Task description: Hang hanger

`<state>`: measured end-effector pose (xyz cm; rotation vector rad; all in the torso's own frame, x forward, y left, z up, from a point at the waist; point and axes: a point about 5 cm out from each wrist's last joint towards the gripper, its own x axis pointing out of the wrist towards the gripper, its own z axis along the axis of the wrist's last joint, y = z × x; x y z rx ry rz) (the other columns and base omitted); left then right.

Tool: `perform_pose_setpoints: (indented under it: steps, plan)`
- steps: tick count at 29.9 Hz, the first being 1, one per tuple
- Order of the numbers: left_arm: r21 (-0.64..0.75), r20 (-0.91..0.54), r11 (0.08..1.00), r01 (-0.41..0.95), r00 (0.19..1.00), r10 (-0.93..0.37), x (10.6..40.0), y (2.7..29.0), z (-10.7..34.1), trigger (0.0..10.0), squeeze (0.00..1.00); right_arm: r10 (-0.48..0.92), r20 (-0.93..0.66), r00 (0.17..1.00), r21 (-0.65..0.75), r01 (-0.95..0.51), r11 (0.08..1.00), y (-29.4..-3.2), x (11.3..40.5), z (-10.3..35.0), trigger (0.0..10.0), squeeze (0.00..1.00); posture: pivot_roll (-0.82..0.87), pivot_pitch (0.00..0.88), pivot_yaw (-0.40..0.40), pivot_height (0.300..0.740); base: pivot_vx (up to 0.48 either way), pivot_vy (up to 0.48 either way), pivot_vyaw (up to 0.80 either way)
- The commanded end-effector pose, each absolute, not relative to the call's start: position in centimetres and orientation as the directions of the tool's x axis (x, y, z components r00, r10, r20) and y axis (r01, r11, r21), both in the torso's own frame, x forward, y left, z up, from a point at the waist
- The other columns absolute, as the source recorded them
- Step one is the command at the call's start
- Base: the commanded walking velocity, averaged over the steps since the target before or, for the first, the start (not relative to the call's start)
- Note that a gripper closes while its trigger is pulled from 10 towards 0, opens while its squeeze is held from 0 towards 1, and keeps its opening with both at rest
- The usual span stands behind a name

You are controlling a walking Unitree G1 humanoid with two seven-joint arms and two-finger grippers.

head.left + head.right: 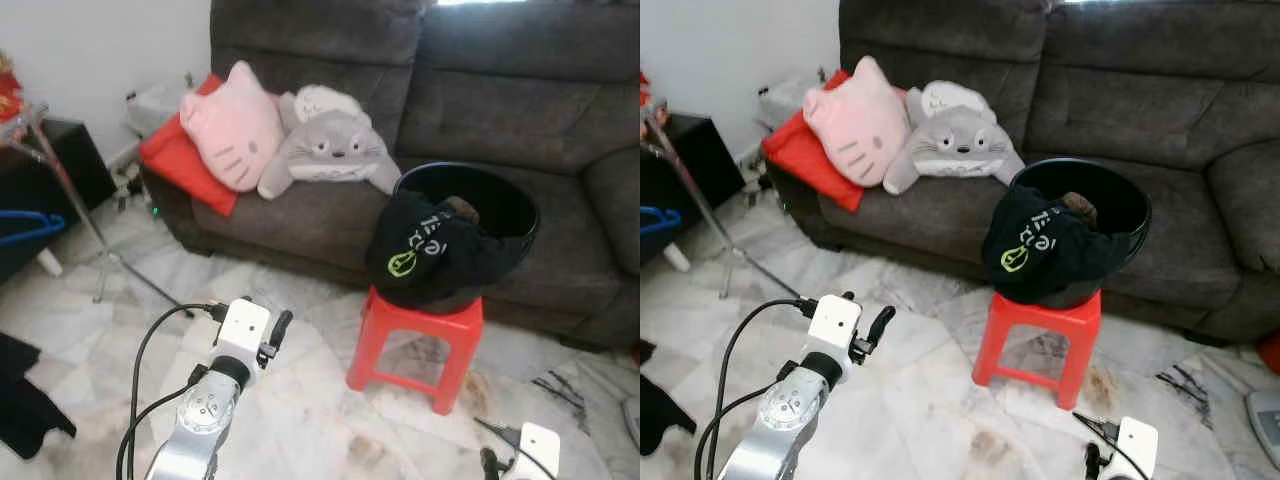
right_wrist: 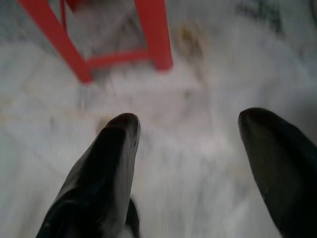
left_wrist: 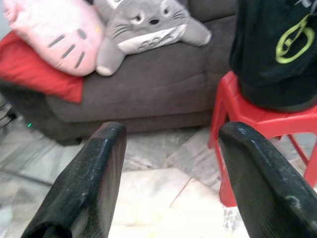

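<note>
Here: blue hanger [image 1: 28, 226] on rack | left tool [image 3: 171, 148] spread, faces sofa

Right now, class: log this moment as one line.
left hand: open, raised, empty | right hand: open, low, empty | blue hanger: far left | black garment: in basket

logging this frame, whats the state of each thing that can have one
left gripper: open, empty, raised toward the sofa
right gripper: open, empty, low over the floor
black basket: upright on the red stool
black garment: draped over the basket rim
blue hanger: on the rack at left, not held
</note>
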<state>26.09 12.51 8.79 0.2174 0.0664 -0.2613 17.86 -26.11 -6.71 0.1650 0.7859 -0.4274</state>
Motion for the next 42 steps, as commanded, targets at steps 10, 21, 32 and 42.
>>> perform_pose_setpoints:
  steps: [10, 21, 32, 42]
  plan:
    - [0.241, -0.127, 0.948, 0.208, 0.975, -0.182, 25.5, 14.9, 7.6, 10.0, 0.00, -0.248, -0.274, 0.929, -0.045, 0.245, 0.968, -26.0, 24.3, -0.3, 10.0, 0.00, 0.00, 0.000, -0.018, 0.740, 0.000, 0.000, 0.00]
    - [0.234, -0.112, 0.950, 0.208, 0.976, -0.186, 25.7, 14.3, 7.6, 10.0, 0.00, -0.095, -0.077, 0.993, 0.091, 0.102, 0.991, -22.7, 27.7, 3.4, 10.0, 0.00, -0.01, 0.000, -0.031, 0.740, 0.000, 0.000, 0.00]
    - [0.208, -0.112, 0.955, 0.213, 0.975, -0.193, 25.5, 14.1, 7.6, 10.0, 0.00, -0.138, 0.106, 0.985, 0.093, 0.129, 0.987, -22.2, 30.2, 8.2, 10.0, 0.00, -0.01, 0.000, -0.036, 0.740, 0.000, 0.000, 0.00]
    - [0.202, -0.121, 0.951, 0.234, 0.970, -0.213, 25.4, 13.8, 7.3, 10.0, 0.00, -0.133, 0.144, 0.981, 0.082, 0.123, 0.989, -20.3, 29.5, 9.0, 10.0, 0.00, -0.01, 0.000, -0.025, 0.740, 0.170, 0.000, 0.00]
